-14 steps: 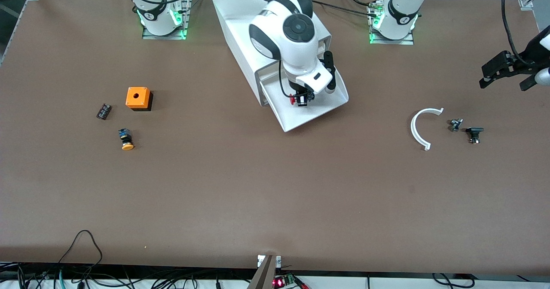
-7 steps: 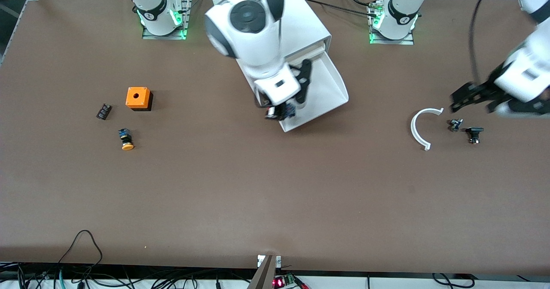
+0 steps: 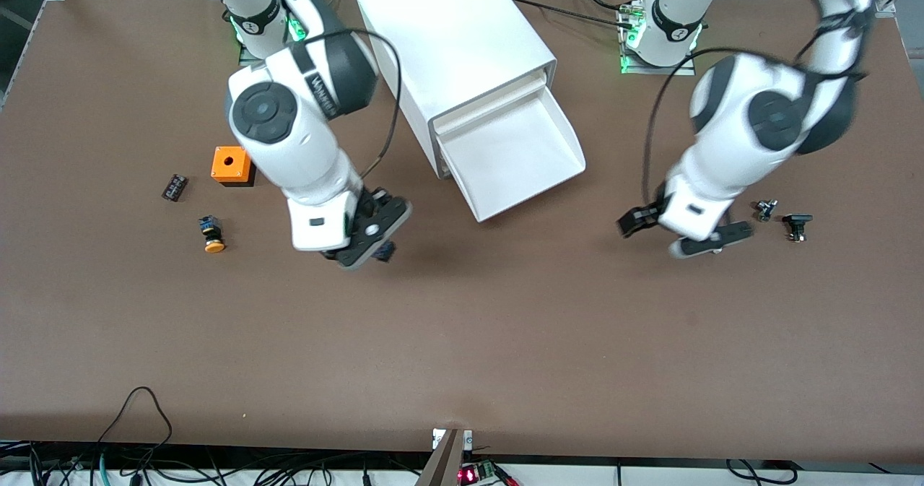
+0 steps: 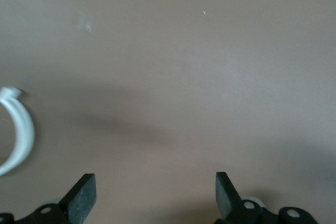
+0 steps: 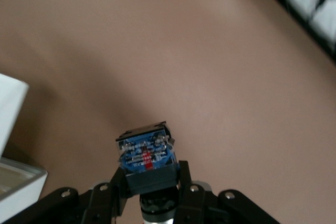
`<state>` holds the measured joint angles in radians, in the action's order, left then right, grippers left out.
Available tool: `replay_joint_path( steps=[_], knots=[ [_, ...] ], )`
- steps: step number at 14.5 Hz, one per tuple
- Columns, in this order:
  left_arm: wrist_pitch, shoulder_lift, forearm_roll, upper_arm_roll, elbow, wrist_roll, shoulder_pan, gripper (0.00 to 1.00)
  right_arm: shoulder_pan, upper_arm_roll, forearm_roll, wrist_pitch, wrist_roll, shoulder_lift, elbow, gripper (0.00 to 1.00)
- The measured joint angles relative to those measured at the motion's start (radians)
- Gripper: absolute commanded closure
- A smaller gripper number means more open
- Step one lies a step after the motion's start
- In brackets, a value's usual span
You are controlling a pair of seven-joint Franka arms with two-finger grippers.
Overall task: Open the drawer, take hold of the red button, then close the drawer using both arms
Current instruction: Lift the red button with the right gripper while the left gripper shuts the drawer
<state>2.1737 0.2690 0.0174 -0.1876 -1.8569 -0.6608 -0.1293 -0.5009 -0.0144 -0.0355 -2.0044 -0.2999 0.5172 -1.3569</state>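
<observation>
The drawer (image 3: 516, 155) stands pulled out of the white cabinet (image 3: 455, 45), and its tray looks empty. My right gripper (image 3: 377, 243) is over the bare table beside the drawer, toward the right arm's end. It is shut on the button (image 5: 147, 157): the black-blue body shows between the fingers in the right wrist view, and the red cap is hidden. My left gripper (image 3: 675, 235) is open and empty, high over the table toward the left arm's end from the drawer. Its fingers (image 4: 84, 195) stand wide apart.
An orange cube with a hole (image 3: 232, 165), a yellow-capped pushbutton (image 3: 211, 235) and a small black part (image 3: 174, 187) lie toward the right arm's end. A white curved piece (image 4: 18, 135) lies under the left hand. Two small dark parts (image 3: 796, 226) lie beside it.
My right gripper lifted the button out of the drawer and carried it over the table toward the right arm's end. My left arm swung in from the table's end toward the drawer.
</observation>
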Motion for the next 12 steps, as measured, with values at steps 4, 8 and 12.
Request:
replay_joint_path(
  steps=[4,8,12],
  knots=[
    [0.177,0.113,0.000,-0.001,-0.037,-0.132,-0.084,0.00,0.048,-0.041,0.020,-0.001,0.217,-0.039,-0.156,0.74],
    [0.298,0.133,0.000,-0.010,-0.128,-0.156,-0.133,0.00,0.139,-0.046,0.024,-0.022,0.256,-0.043,-0.282,0.74],
    [0.300,0.091,0.000,-0.111,-0.202,-0.158,-0.140,0.00,0.209,-0.047,0.025,-0.139,0.256,-0.064,-0.428,0.73]
  ],
)
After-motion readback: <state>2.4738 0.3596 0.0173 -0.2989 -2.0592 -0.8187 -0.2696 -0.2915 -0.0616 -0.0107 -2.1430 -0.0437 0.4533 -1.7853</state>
